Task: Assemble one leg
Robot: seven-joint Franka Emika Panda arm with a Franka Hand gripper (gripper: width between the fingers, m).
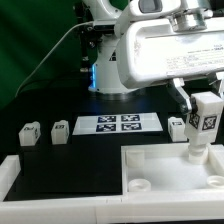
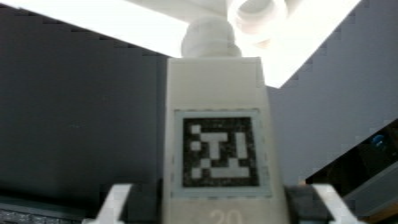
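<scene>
Exterior view showed me the tool (image 1: 205,108) pinched on the leg (image 1: 203,132), holding it upright over the white slab (image 1: 150,168) at the exterior view's right. I couldn't tell whether leg and slab touched.

The arm (image 1: 170,55) hung at the exterior view's right, wrist pointing down. Its gripper (image 1: 203,108) was clamped on the upright leg (image 1: 206,124).

Small white plastic block-like leg (image 1: 205,122): white body, black-and-white square tag on its face. 3 loose white plastic pegs (image 1: 29,133): matching tags. Large white plastic slab (image 1: 165,165): plain white. Thin flat white marker board (image 1: 118,124): 4 black-and-white tags. Flat black table (image 1: 85,145): uniform black.
</scene>
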